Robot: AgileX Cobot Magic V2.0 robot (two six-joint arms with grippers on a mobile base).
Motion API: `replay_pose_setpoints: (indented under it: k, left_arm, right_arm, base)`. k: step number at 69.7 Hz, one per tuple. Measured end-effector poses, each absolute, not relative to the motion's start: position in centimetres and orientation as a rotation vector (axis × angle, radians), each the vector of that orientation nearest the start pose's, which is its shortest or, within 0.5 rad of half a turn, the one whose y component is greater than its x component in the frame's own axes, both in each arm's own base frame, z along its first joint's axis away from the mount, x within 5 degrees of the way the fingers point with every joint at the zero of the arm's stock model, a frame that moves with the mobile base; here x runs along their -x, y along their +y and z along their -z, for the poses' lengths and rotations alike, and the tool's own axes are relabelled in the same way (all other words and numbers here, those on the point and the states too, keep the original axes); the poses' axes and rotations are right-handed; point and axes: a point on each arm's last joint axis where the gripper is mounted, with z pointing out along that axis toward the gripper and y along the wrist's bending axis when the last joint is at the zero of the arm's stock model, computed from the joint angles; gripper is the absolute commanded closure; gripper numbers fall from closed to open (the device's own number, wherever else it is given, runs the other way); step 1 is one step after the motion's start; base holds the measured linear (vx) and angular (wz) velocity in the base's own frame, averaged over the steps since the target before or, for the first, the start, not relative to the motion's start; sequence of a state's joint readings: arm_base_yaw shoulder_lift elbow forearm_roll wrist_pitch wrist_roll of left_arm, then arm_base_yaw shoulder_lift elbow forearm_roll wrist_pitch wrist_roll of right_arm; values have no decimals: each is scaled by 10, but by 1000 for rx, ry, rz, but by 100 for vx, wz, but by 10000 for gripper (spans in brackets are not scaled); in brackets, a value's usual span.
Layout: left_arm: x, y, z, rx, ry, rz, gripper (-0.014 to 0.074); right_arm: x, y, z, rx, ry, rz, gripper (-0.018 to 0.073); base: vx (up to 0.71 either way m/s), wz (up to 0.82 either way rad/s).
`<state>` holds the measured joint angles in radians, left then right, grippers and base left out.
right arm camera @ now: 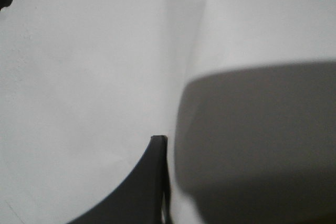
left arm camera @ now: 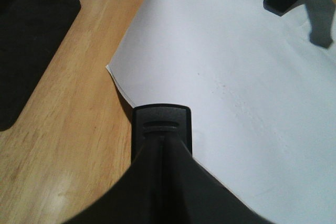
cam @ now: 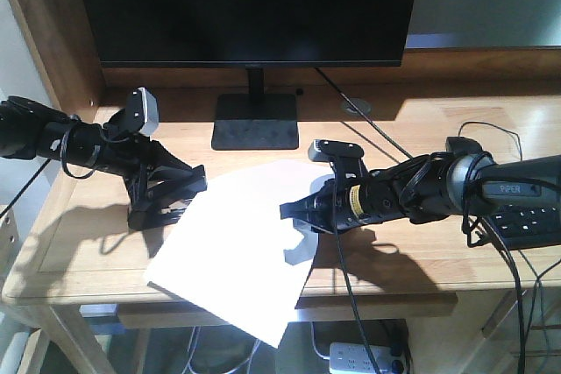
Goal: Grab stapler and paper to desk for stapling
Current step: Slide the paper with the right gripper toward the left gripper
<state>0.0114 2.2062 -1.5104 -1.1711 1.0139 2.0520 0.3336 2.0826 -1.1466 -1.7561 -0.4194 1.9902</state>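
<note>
Paper's on the desk, an arm parked at each side of it

Sunlit light-wood desk [cam: 421, 142] with a big dark monitor [cam: 245, 6] at the back, its base [cam: 256, 122] just above the paper [cam: 232, 251]. The paper lies center frame with its lower corner hanging over the rounded front edge. Left gripper [cam: 197, 179] sits at the sheet's upper left edge, and on my wrist cam its fingers look pressed together over the flat paper. Right gripper [cam: 287, 212] reaches in over the right edge, and I can't tell whether it's open or closed. Keyboard [cam: 526, 216] is far right, and there's open wood at lower left.
</note>
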Motion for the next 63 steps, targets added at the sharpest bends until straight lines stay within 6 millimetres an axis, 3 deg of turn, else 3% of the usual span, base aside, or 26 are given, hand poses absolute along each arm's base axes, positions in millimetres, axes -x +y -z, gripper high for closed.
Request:
replay_pose_setpoints:
  k: [21,63]
  left_arm:
    - [-440,-66,-150,-1404,1771,651,603]
    - [-440,-66,-150,-1404,1771,651,603]
  right_arm:
    - [-370,166,-120,320,2496,-724,561]
    - [-359,162,-117,323,2526,-729,561]
  base:
    - [0,0]
    - [0,0]
